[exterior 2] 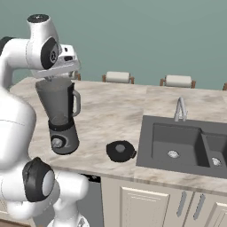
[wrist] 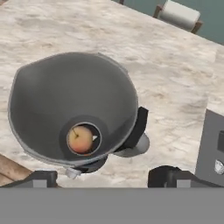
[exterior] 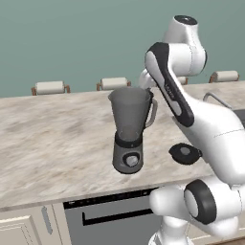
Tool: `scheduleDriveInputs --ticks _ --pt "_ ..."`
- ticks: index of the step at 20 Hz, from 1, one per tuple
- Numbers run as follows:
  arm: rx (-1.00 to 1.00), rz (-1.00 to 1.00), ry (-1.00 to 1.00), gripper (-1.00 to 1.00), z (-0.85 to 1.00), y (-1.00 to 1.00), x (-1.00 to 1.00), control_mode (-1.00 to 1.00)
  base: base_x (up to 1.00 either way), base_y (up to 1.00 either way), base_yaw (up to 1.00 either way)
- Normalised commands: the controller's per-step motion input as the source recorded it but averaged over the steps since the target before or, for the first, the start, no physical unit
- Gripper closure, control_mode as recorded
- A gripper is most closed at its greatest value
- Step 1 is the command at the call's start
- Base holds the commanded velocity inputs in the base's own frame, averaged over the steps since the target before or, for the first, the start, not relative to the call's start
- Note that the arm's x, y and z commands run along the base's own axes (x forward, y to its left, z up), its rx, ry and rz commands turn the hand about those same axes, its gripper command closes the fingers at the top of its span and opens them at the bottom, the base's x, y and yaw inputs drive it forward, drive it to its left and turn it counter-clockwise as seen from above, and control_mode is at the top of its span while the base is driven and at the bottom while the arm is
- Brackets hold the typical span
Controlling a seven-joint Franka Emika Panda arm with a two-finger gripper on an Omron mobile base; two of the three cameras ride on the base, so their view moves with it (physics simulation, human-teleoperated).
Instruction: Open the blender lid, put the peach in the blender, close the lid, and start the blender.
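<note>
The blender (exterior: 128, 131) (exterior 2: 60, 116) stands upright on the marble counter (exterior: 52, 139), and its smoky jar (wrist: 65, 92) is open at the top. The peach (wrist: 81, 139) lies at the bottom of the jar, small and orange-red. The blender lid (exterior: 184, 153) (exterior 2: 120, 150), a dark disc with a grey knob, lies flat on the counter to the right of the blender, apart from it. My gripper (wrist: 105, 179) (exterior 2: 56, 75) hovers just above the jar's mouth, looking down into it. It is open with nothing between its fingertips (wrist: 41, 178).
A dark double sink (exterior 2: 177, 142) with a faucet (exterior 2: 179, 108) is set in the counter right of the lid. Chair backs (exterior: 50, 87) line the far edge. A dark appliance front (exterior: 110, 215) sits below the near edge.
</note>
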Motion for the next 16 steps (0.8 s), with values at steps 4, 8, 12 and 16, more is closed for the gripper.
scheduleDriveInputs --ticks 4,8,12,16 --pt "0.17 -0.03 0.0 -1.0 -0.15 -1.0 -0.51 -1.0 0.0 0.0 0.0" --pt "0.17 -0.05 0.02 -1.0 -0.54 -1.0 -0.3 -1.0 0.0 0.0 0.0" --pt "0.14 -0.09 0.13 -1.0 -0.89 -1.0 -0.06 -1.0 0.0 0.0 0.0" --pt "0.08 -0.13 0.22 -1.0 -1.0 -1.0 0.0 -1.0 0.0 0.0 0.0"
